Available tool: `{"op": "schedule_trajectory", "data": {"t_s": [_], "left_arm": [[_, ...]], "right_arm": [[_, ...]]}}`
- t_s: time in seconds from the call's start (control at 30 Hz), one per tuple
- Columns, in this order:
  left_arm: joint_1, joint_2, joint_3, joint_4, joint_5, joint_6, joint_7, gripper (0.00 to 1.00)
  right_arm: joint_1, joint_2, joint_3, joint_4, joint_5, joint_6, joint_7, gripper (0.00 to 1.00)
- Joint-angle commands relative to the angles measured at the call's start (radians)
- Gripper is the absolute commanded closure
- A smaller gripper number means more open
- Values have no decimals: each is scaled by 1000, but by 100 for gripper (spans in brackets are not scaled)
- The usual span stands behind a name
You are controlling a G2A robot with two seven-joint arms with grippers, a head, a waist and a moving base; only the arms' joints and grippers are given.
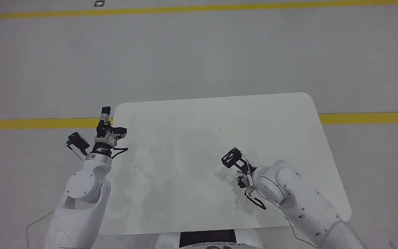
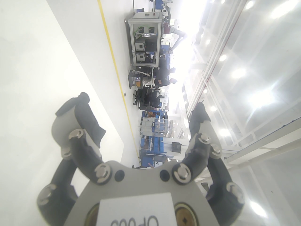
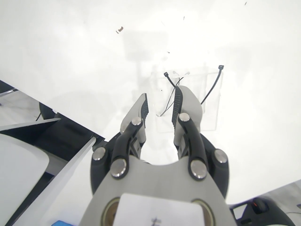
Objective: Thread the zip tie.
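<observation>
Locate one black zip tie [image 3: 166, 74] and a second zip tie [image 3: 220, 67] inside a clear box [image 3: 211, 123] on the white surface [image 1: 217, 124], in the near-right part by the right arm. Log the second as an open, slightly curved strip, heads of the two well apart. Find the right end effector [image 3: 160, 105] just beside the box, parted to a moderate gap, gripping nothing. See the first tie passing behind one finger [image 3: 188, 102]; cannot tell contact there. Place the left end effector [image 2: 141, 112] at the left edge of the surface, well apart from the box, spread wide, holding nothing.
</observation>
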Motion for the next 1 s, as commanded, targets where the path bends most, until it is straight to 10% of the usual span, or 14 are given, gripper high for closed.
{"op": "schedule_trajectory", "data": {"t_s": [0.0,0.97], "left_arm": [[0,0,0,0,0,0,0,0],[0,0,0,0,0,0,0,0]], "right_arm": [[4,-1,-2,7,-1,2,1,77],[41,-23,-31,67,-66,64,8,78]]}}
